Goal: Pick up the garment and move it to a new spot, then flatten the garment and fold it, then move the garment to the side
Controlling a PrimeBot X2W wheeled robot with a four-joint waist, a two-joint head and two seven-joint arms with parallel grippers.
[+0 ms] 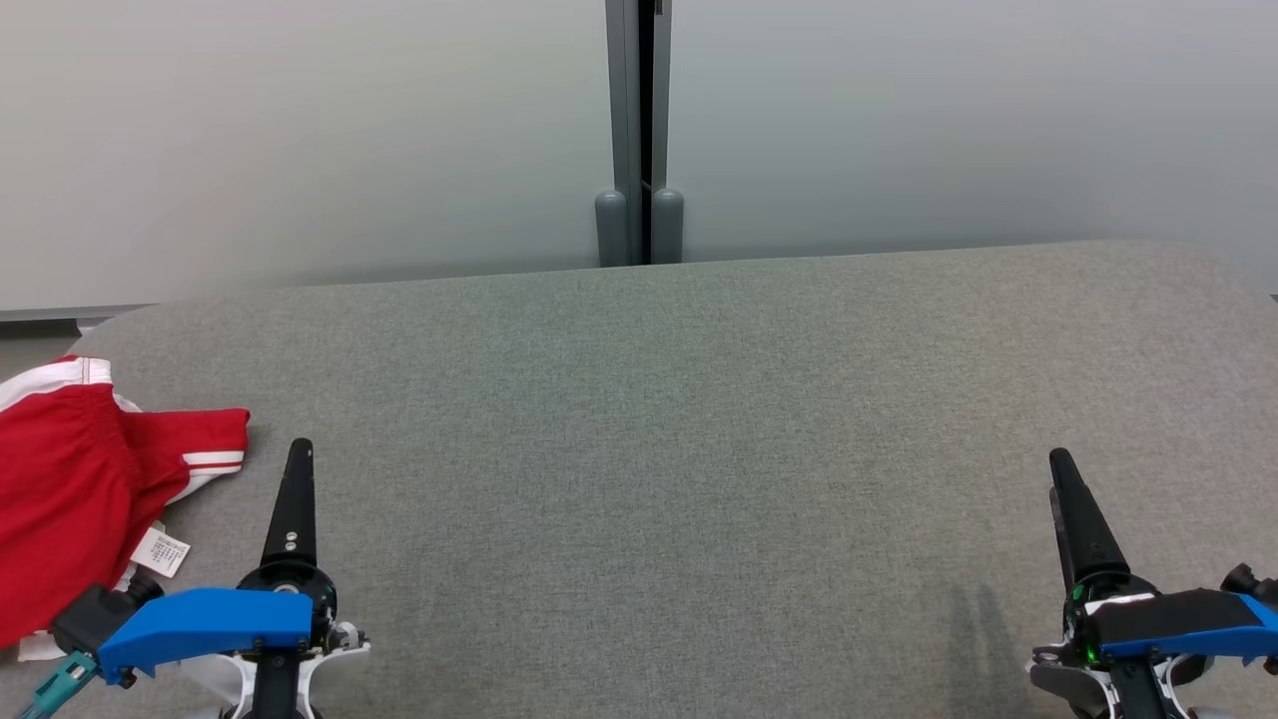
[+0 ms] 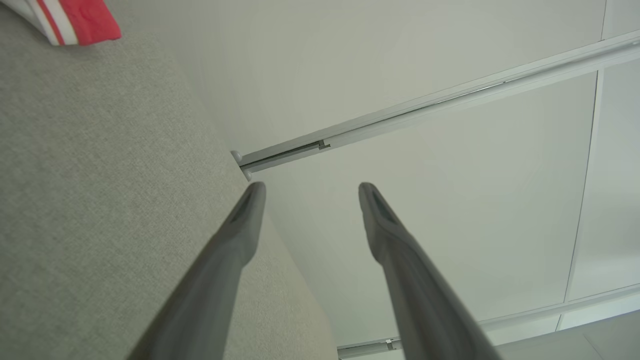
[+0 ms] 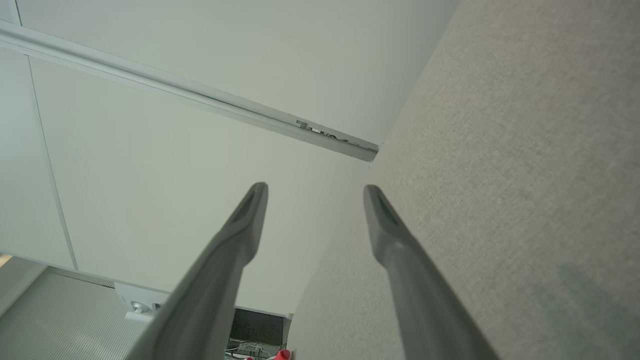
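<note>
Desk (image 1: 639, 449): grey fabric-covered top. Its far edge runs along pale wall panels, with a grey panel joint (image 1: 639, 130) at mid-span. The far-left corner is rounded, and the far-right corner curves away likewise.

Red garment (image 1: 60, 499) with white stripe trim lies crumpled on the desk's left end, reaching the left border of the head view. Whether it hangs over the desk's left edge cannot be told. A white care label (image 1: 160, 551) is turned out on its right side. One striped corner points toward the desk's middle.

Left end effector (image 1: 300, 459) sits at the near left, just beside the garment, to its right. It does not touch the cloth. In the left wrist view its fingers (image 2: 240, 235) stand well apart with nothing between them.

Right end effector (image 1: 1060, 464) sits at the near right, well apart from the garment. In the right wrist view its fingers (image 3: 395, 240) are equally spread and also hold nothing.

Between the two end effectors the desk cloth is bare, from the near side to the far edge.
</note>
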